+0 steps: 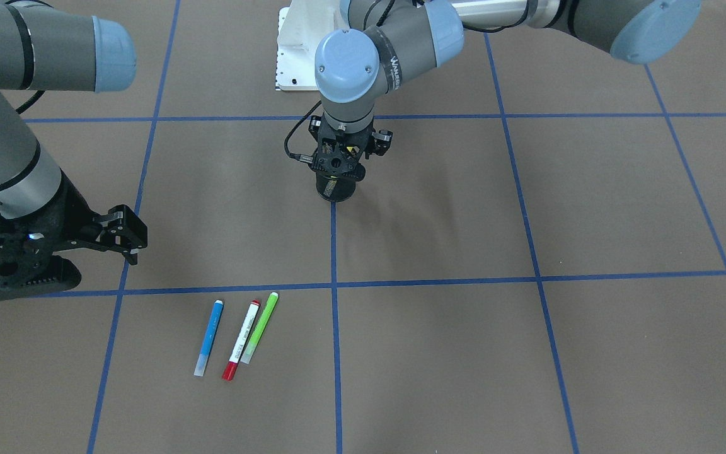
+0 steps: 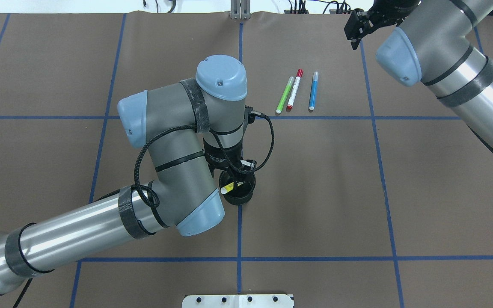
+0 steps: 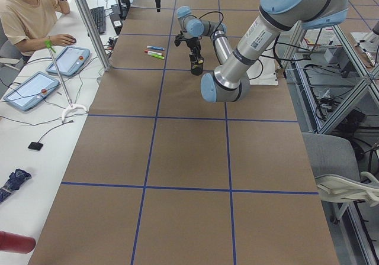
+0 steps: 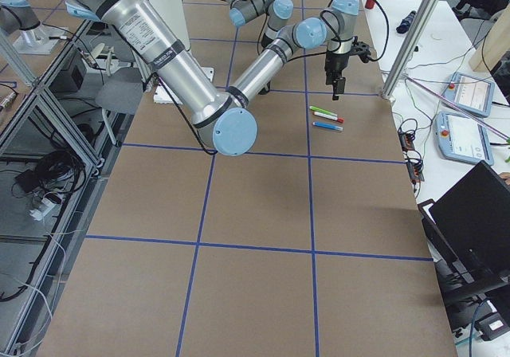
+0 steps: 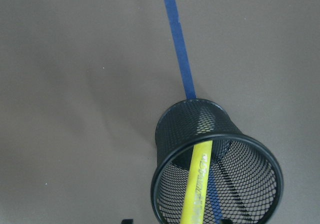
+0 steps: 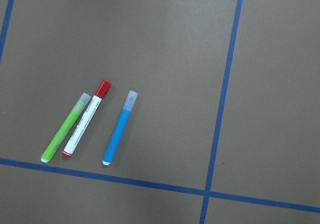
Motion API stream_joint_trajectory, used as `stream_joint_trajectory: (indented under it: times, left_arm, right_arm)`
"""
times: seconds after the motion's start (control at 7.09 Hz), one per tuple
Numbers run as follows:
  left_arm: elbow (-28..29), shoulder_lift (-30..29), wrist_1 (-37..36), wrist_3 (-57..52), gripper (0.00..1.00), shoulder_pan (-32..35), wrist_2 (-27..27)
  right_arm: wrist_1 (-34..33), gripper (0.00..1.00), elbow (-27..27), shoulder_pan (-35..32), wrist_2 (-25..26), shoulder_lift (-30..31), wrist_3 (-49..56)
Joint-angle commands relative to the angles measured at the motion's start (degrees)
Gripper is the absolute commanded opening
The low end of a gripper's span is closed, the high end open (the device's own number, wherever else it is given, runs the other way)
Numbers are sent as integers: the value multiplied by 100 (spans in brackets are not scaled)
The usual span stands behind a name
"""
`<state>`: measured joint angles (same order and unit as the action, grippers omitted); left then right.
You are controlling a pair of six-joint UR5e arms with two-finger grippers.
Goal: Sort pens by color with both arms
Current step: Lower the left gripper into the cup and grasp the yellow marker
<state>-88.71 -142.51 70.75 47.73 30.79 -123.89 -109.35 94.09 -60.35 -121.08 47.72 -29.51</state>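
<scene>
The left arm (image 2: 173, 124) hangs wide jaws over the mid-table cup (image 5: 167, 134) holding the yellow pen (image 5: 196, 184), plainest from the wrist; the right arm (image 2: 443, 55), jaws wide, hovers by blue pen (image 1: 209, 337), red pen (image 1: 241, 340), green pen (image 1: 259, 328) toward the far edge.

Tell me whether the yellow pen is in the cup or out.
In. The left wrist view shows the yellow pen leaning inside the black mesh cup, with its lower end below the rim.
</scene>
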Motion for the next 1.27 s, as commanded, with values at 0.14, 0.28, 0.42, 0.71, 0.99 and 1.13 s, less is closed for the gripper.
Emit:
stream_joint_trajectory:
  times: [0.14,0.28,0.42,0.71,0.99,1.13]
  left_arm:
    - [3,13,0,9,53,-47,-4]
    - [3,13,0,9,53,-91,-4]
    - [3,30,0,9,53,-108,-13]
    - [3,13,0,9,52,-126,-21]
    - [3,13,0,17,44,-126,-13]
    - [3,21,0,17,35,-126,-13]
  right_arm:
    - [10,100,4,23,6,0,-37]
    - [10,100,4,32,6,0,-37]
    - [10,100,-5,41,15,0,-37]
    - [10,100,-5,49,15,9,-37]
    - [10,100,-5,49,15,9,-37]
    - [10,100,-5,49,15,9,-37]
